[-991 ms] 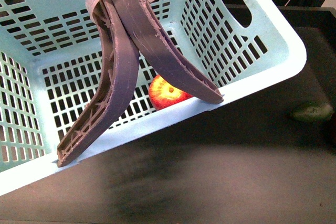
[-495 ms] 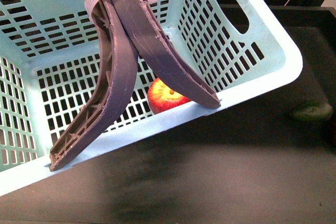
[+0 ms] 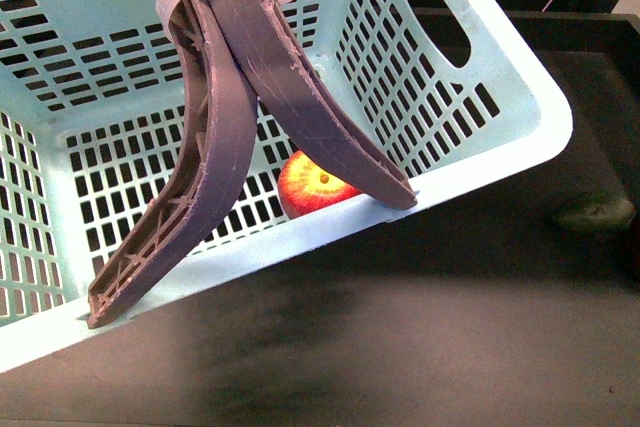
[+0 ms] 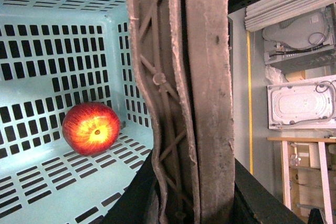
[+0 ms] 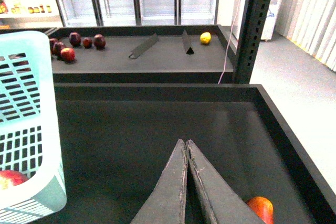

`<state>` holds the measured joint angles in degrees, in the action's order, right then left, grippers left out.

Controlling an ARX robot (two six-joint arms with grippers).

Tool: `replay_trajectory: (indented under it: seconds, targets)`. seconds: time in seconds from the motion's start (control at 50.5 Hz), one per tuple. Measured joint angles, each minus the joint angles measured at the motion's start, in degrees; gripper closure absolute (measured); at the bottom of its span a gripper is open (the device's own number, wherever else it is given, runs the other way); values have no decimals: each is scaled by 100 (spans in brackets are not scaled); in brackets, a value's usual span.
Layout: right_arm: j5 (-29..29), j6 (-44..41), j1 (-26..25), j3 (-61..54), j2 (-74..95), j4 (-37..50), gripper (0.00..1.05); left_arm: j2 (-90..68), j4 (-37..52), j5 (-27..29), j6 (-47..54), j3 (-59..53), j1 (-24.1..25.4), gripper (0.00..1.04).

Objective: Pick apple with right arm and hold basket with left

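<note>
The pale turquoise basket (image 3: 470,162) hangs tilted in the front view, beneath my left gripper's two brown-mauve fingers (image 3: 250,77) bound by a white zip tie. My left gripper (image 4: 184,195) is shut on the basket's edge. The red apple (image 3: 312,185) with its yellow blush lies on the slotted floor inside the basket, also visible in the left wrist view as the apple (image 4: 91,128). My right gripper (image 5: 186,142) is shut with nothing in it, above the black tray and to the right of the basket (image 5: 26,108). Of my arms, only the left gripper's fingers show in the front view.
A dull green fruit (image 3: 597,212) lies on the dark surface to the right. A red-orange fruit (image 5: 261,208) sits by the tray's raised rim (image 5: 286,129). Behind it is a black post (image 5: 254,24) and a shelf with dark red apples (image 5: 68,53) and a yellow fruit (image 5: 205,38).
The basket has swung slightly to the left, and the fingers' lower ends have dropped a little. The apple inside has shifted left with it.
</note>
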<state>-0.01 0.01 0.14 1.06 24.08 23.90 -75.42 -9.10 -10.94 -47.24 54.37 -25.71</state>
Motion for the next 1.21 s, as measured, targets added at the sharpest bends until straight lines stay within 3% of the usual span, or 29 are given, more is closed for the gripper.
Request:
replay_trajectory:
  seconds: [0.753, 0.892, 1.09, 1.209]
  targets:
    - [0, 0, -2, 0, -1388, -1368, 103, 0, 0, 2, 4, 0, 0, 85]
    - [11, 0, -2, 0, -2210, -2317, 103, 0, 0, 4, 9, 2, 0, 85]
    - [11, 0, -4, 0, -2358, -2378, 103, 0, 0, 2, 20, 0, -4, 85]
    - [13, 0, -4, 0, -2369, -2380, 87, -2, 0, 2, 2, 0, -4, 85]
